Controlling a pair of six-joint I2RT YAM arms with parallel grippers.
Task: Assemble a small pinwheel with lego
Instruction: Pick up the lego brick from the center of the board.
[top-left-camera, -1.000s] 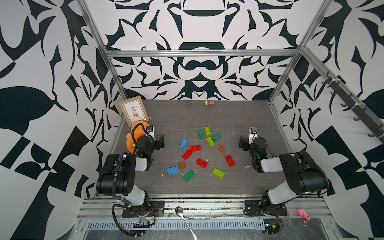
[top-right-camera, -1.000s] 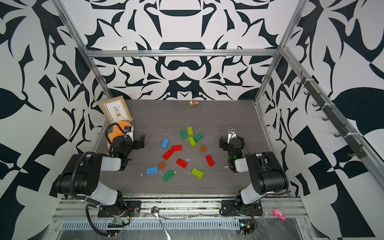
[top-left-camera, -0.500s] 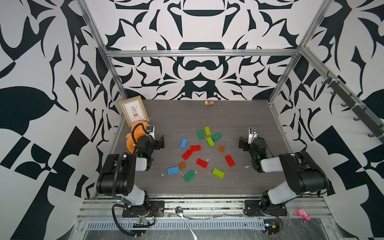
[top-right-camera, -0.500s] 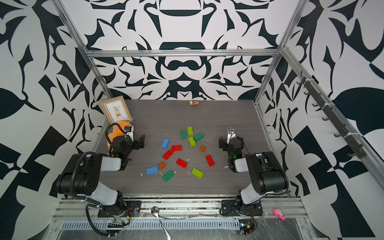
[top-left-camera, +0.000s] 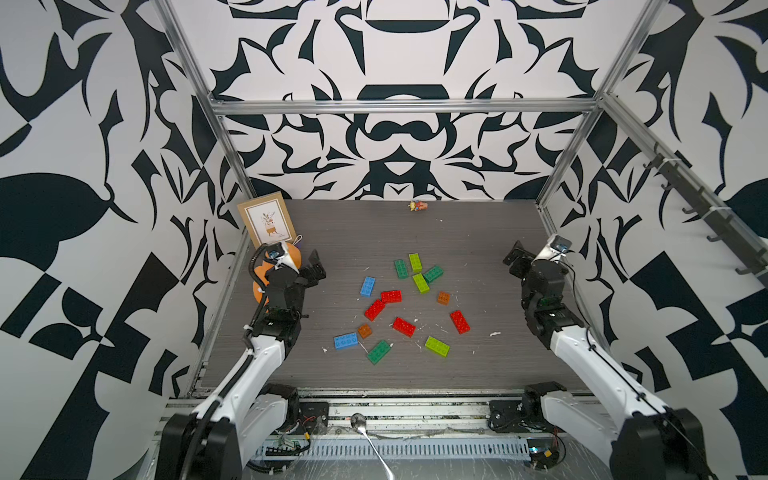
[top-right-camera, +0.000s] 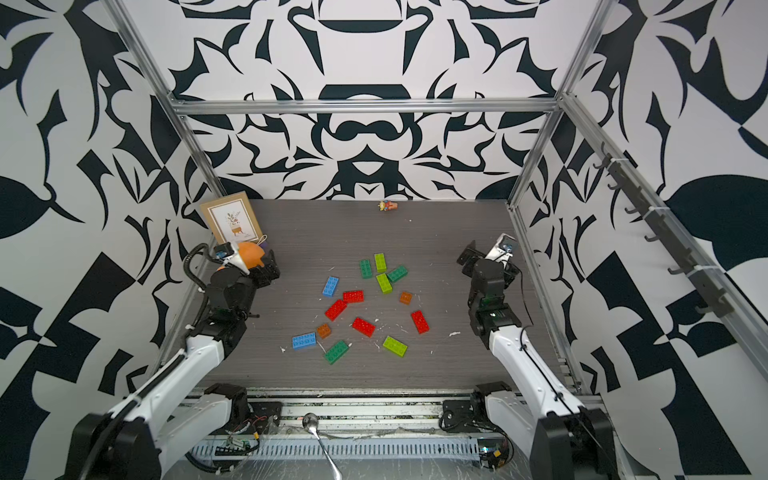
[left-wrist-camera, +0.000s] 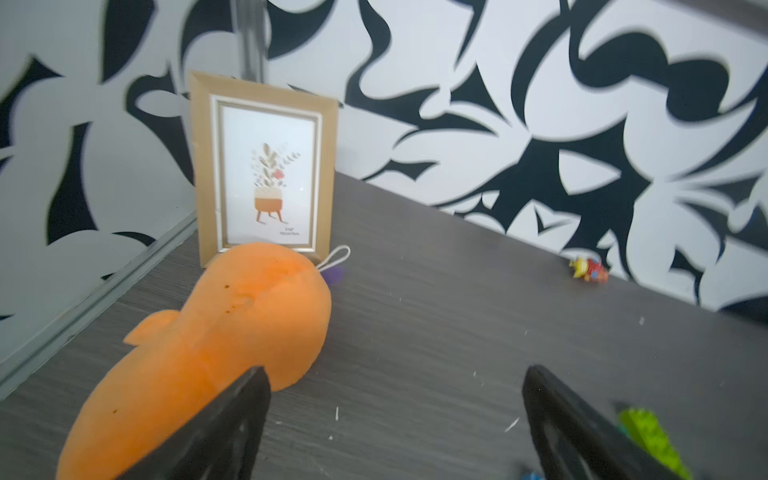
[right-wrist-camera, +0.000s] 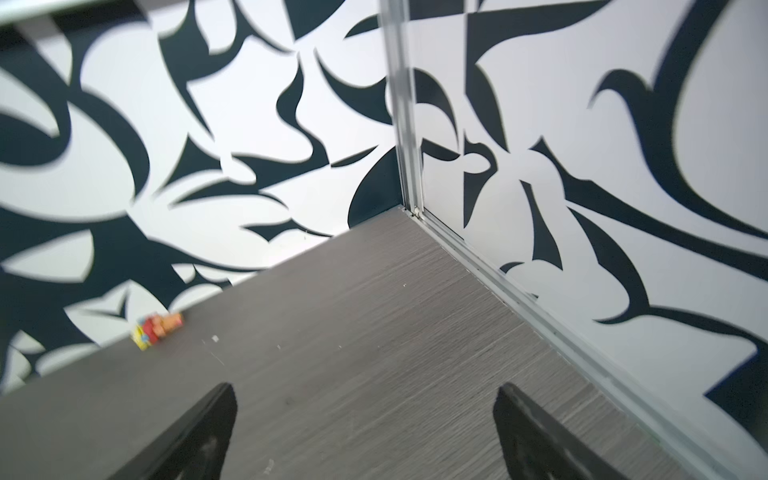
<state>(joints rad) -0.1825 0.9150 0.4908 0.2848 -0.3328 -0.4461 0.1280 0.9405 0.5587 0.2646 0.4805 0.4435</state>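
Lying loose on the middle of the grey wood-grain table (top-left-camera: 478, 374), the lego bricks (top-left-camera: 390, 297) in red, two greens, blue and orange sit well apart from the left gripper (top-left-camera: 316, 268) by an orange plush toy (left-wrist-camera: 249, 316) and the right gripper (top-left-camera: 514, 259) by the opposite wall, both with fingers spread wide and empty. Black-and-white patterned walls (top-left-camera: 395, 145) box the table in, with a picture frame (top-left-camera: 268, 222) in the far left corner and a small toy figure (top-left-camera: 417, 205) at the back. Bricks lie as before, but both arms have swung their elbows toward the near rail; the print under the framed plant is too small to read.
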